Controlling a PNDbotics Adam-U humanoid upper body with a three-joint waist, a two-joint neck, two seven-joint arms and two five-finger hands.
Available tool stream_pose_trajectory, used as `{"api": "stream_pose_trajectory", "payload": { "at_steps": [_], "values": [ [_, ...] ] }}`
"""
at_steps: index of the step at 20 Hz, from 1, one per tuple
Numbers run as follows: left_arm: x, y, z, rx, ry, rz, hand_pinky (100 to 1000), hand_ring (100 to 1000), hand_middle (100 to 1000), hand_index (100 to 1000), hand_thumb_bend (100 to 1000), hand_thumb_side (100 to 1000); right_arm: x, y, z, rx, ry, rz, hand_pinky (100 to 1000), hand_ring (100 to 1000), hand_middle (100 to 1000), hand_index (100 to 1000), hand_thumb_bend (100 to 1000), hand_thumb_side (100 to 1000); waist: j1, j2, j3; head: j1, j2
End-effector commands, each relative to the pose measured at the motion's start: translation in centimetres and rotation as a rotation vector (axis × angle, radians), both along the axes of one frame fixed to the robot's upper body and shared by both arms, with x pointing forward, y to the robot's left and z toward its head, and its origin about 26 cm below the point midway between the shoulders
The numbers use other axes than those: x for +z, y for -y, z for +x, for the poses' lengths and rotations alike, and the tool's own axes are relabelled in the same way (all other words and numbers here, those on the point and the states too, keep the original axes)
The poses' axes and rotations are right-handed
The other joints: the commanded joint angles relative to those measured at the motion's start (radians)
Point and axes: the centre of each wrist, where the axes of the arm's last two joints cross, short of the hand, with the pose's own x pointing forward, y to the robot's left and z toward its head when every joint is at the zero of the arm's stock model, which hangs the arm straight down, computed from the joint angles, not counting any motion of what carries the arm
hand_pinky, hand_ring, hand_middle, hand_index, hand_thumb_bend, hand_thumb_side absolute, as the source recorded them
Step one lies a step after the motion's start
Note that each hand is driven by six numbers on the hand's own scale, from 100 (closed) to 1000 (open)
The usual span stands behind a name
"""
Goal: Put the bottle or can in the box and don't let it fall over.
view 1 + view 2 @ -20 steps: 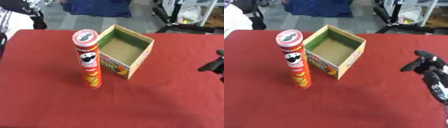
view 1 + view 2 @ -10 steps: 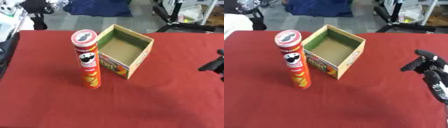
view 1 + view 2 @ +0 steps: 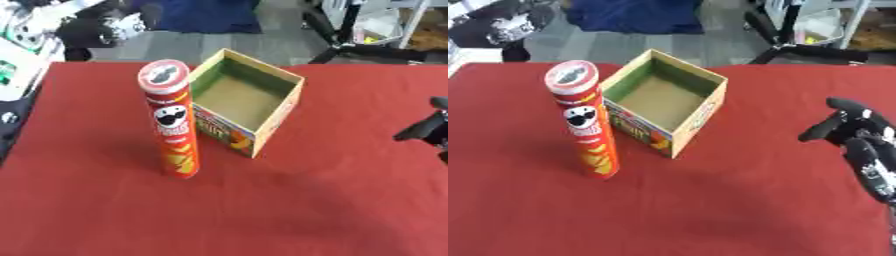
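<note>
Nothing on the table has shifted over the last second: the chip can and the box are sitting where they were, and the right hand is still hanging at the right edge, hardly nearer than before.

Looking through the left eye view, the tall red chip can (image 3: 171, 120) is standing upright in the centre-left of the frame, its long axis vertical and its lid facing up. The open cardboard box (image 3: 290, 102) is sitting just beside it toward the upper right, its near corner close to the can's side; whether they are touching is hard to say. The box is showing a bare bottom. Only a sliver of the right hand (image 3: 426, 131) is poking in at the middle right edge, well apart from both things on the red table (image 3: 262, 210).

Looking through the right eye view, the right hand (image 3: 852, 131) is showing more fully at the right edge, holding nothing, with one dark finger sticking out leftward toward the box; how the rest of the fingers are lying cannot be made out. From there the can is lying far to the left with the box standing between, so a reach from this hand is probably having to go around or over the box. The left hand is appearing near the top left in both views.
</note>
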Motion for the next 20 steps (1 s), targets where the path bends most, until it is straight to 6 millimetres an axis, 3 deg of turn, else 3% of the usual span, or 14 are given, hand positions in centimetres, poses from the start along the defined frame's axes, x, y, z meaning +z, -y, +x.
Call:
{"api": "stream_pose_trajectory", "payload": {
  "at_steps": [1,2,20],
  "values": [
    [0.7,0.2,-0.1,-0.099,0.119,0.158,1000,1000,1000,1000,100,935,1.1,0.1,-0.1,0.006,0.024,-0.038,691,655,570,898,100,524,0.0,-0.012,-0.002,0.001,0.004],
    [0.6,0.4,-0.1,-0.1,0.129,0.168,1000,1000,1000,1000,100,968,1.1,0.1,-0.1,0.006,0.023,-0.038,691,655,570,899,100,524,0.0,-0.012,-0.002,0.006,0.008],
    [-1.4,2.5,-0.3,-0.1,0.26,0.291,1000,1000,979,967,100,1000,1.2,0.1,0.0,0.004,0.017,-0.036,691,653,567,897,100,524,0.002,-0.01,-0.006,0.02,0.025]
  ]
}}
